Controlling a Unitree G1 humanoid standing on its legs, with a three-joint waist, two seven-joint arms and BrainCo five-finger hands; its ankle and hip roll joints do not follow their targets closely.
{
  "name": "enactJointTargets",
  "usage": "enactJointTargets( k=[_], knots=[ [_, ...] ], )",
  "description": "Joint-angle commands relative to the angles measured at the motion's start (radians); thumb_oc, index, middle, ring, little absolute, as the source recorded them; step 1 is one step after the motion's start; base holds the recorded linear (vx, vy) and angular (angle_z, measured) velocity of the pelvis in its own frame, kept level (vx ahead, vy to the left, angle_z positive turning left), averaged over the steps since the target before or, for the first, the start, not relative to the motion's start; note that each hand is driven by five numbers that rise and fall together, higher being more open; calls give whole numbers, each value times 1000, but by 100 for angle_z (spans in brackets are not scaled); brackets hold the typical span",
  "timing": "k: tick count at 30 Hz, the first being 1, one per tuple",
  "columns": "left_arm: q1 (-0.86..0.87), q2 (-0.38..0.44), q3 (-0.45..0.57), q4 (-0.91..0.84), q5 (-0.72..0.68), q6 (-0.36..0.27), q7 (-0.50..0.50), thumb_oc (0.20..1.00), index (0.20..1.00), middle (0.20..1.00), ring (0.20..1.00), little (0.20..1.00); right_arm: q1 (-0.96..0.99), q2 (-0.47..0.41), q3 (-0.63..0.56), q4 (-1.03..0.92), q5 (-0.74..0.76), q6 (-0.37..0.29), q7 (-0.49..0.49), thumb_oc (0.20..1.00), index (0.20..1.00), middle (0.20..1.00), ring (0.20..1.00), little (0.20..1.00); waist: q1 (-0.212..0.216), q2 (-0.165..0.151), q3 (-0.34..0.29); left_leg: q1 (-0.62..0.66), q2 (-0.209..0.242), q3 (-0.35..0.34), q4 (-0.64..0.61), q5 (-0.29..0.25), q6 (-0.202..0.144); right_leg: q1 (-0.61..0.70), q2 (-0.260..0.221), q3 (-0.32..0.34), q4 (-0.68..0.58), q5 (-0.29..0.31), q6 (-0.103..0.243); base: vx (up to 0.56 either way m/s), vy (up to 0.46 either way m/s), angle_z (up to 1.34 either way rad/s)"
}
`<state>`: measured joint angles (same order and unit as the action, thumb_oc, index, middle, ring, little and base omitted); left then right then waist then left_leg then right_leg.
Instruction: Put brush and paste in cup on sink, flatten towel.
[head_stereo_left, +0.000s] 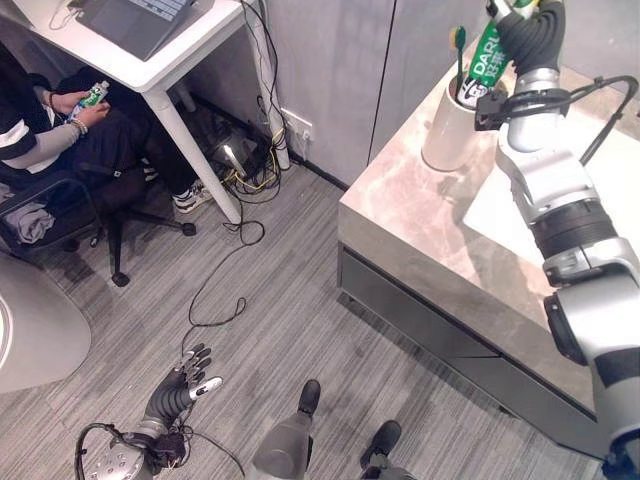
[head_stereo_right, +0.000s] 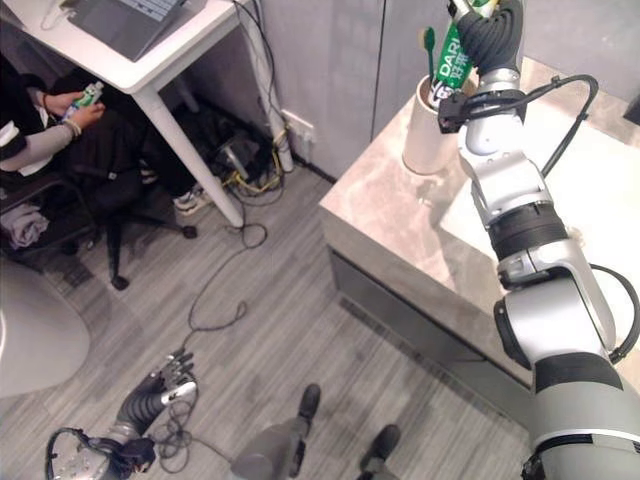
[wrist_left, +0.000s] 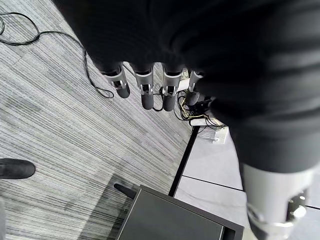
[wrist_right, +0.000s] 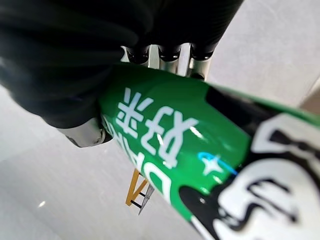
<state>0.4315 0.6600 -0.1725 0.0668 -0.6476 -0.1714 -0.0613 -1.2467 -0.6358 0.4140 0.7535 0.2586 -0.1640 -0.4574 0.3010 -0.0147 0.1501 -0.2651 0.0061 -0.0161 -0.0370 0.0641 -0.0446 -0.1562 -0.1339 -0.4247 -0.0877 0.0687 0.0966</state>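
Observation:
A white cup (head_stereo_left: 450, 135) stands on the marble counter (head_stereo_left: 420, 230) near its far corner. A toothbrush (head_stereo_left: 459, 45) with a green head stands upright in the cup. My right hand (head_stereo_left: 525, 30) is above the cup, shut on a green toothpaste tube (head_stereo_left: 487, 55) whose lower end dips into the cup's mouth. In the right wrist view the tube (wrist_right: 175, 145) lies under curled fingers (wrist_right: 165, 52). A white patch (head_stereo_left: 500, 215) on the counter is partly hidden behind my right arm. My left hand (head_stereo_left: 185, 385) hangs low over the floor, open and holding nothing.
A person (head_stereo_left: 60, 130) sits on an office chair at a white desk (head_stereo_left: 170, 60) at upper left, holding a small bottle. Cables (head_stereo_left: 240, 170) trail across the grey striped floor. A dark grey cabinet front (head_stereo_left: 430, 320) runs below the counter.

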Motion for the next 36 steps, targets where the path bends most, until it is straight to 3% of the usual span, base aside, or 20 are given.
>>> enactJointTargets(
  k=[1, 7, 9, 11, 12, 13, 14, 29, 36],
  knots=[
    [11, 54, -32, -49, 26, -53, 6, 1000, 1000, 1000, 1000, 1000, -123, -47, 6, -34, -28, -44, -32, 231, 231, 231, 231, 231, 26, -55, 11, -2, 38, -27, -50, 48, -57, 63, -151, 9, 0, 105, 148, 0, 0, 0],
    [7, 51, -35, -51, 28, -54, 10, 1000, 1000, 1000, 1000, 1000, -121, -42, 9, -30, -28, -44, -31, 228, 228, 228, 228, 228, 21, -53, 11, -6, 39, -24, -50, 49, -55, 53, -151, 16, 0, 107, 147, 0, 0, 0],
    [7, 51, -34, -52, 29, -54, 10, 1000, 1000, 1000, 1000, 1000, -125, -40, 14, -25, -24, -44, -26, 282, 282, 282, 282, 282, 20, -55, 13, -5, 39, -23, -50, 48, -55, 53, -150, 19, 0, 107, 147, 0, 0, 0],
    [6, 52, -34, -52, 29, -54, 10, 1000, 1000, 1000, 1000, 1000, -126, -39, 15, -24, -21, -46, -25, 282, 282, 282, 282, 282, 19, -55, 14, -5, 40, -23, -50, 48, -54, 52, -149, 20, 0, 107, 147, 0, 0, 0],
    [6, 49, -35, -50, 28, -55, 9, 1000, 1000, 1000, 1000, 1000, -127, -39, 16, -26, -9, -49, -16, 511, 511, 511, 511, 511, 18, -56, 14, -4, 40, -22, -50, 48, -54, 51, -148, 23, 0, 107, 146, 0, 0, 0],
    [6, 47, -35, -49, 27, -54, 8, 1000, 1000, 1000, 1000, 1000, -128, -42, 19, -26, -5, -50, -12, 881, 881, 881, 881, 881, 18, -56, 14, -3, 40, -22, -50, 47, -54, 51, -147, 25, 0, 106, 145, 0, 0, 0],
    [7, 46, -35, -49, 28, -54, 8, 1000, 1000, 1000, 1000, 1000, -128, -42, 19, -27, -2, -52, -12, 1000, 1000, 1000, 1000, 1000, 18, -56, 13, -2, 40, -22, -50, 47, -54, 51, -147, 25, 0, 106, 145, 0, 0, 0],
    [3, 27, -30, -38, 33, -53, 13, 1000, 1000, 1000, 1000, 1000, -90, -51, -16, -75, -50, -45, -44, 1000, 1000, 1000, 1000, 1000, 20, -53, 8, 12, 42, -22, -50, 45, -54, 64, -145, 26, 0, 104, 142, 0, 0, 0],
    [4, 42, -7, -93, 32, -55, 11, 1000, 1000, 1000, 1000, 1000, -24, -99, -74, -189, -120, -42, -76, 1000, 1000, 1000, 1000, 1000, 19, -43, -7, 30, 42, -19, -50, 40, -53, 83, -149, 27, 0, 104, 141, 0, 0, 0]
  ],
)
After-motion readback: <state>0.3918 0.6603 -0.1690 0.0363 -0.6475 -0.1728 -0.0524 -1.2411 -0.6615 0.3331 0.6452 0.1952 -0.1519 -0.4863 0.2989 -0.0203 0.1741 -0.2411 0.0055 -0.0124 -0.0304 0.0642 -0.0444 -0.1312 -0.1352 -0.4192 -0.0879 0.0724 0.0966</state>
